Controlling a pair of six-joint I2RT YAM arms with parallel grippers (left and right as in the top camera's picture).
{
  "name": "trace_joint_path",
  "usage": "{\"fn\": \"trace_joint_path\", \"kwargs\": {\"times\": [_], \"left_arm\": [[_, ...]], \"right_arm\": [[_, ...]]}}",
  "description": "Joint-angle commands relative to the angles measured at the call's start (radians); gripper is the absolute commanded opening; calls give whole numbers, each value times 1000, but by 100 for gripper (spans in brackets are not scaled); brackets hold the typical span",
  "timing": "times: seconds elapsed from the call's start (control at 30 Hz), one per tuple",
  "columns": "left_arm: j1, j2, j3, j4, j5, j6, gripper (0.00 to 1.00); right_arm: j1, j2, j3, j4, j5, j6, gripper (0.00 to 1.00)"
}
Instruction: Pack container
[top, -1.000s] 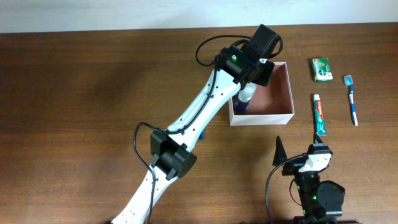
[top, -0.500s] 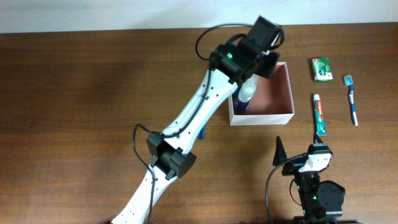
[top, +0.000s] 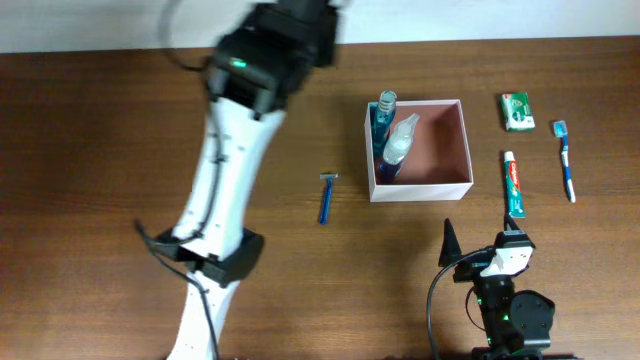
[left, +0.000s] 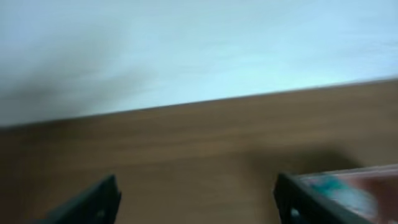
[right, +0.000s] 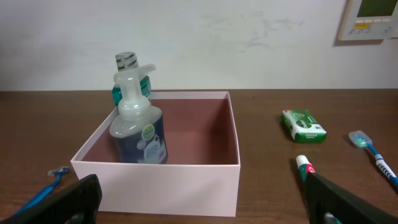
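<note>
The container (top: 421, 189) is a square white box with a pinkish-brown inside, right of centre on the table. A clear pump bottle of blue liquid (top: 398, 148) and a teal bottle (top: 384, 108) stand in its left side. My left arm (top: 262, 60) reaches toward the far edge, left of the box. In the blurred left wrist view the left gripper (left: 196, 202) is open and empty, with the box corner (left: 367, 180) at its right. My right gripper (top: 480, 250) is open and empty in front of the box (right: 161, 183); the pump bottle (right: 138, 134) shows inside.
A blue razor (top: 327, 197) lies left of the box. A toothpaste tube (top: 513, 184), a blue toothbrush (top: 565, 160) and a green packet (top: 517, 111) lie to its right. The right wrist view shows the packet (right: 303, 124), toothbrush (right: 373, 152), toothpaste (right: 303, 165) and razor (right: 43, 191).
My left arm has pulled out of the box and swung left toward the far table edge. The bottles stay standing in the box. The right arm has not moved.
</note>
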Motion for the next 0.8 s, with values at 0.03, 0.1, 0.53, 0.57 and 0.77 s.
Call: {"fn": "trace_joint_path", "kwargs": {"times": [0.03, 0.1, 0.53, 0.57, 0.77], "left_arm": [[146, -5, -21, -48, -93, -74, 99], [203, -5, -49, -62, -94, -140, 99], [370, -4, -316, -60, 147, -243, 99], [370, -4, -334, -60, 146, -243, 99], [370, -4, -409, -57, 146, -243, 99]], "right_arm": [[6, -6, -5, -5, 8, 4, 99], [6, -6, -5, -5, 8, 4, 99], [6, -6, -5, 5, -6, 9, 99], [6, -6, -5, 5, -35, 22, 99], [6, -6, -5, 43, -63, 34, 99]]}}
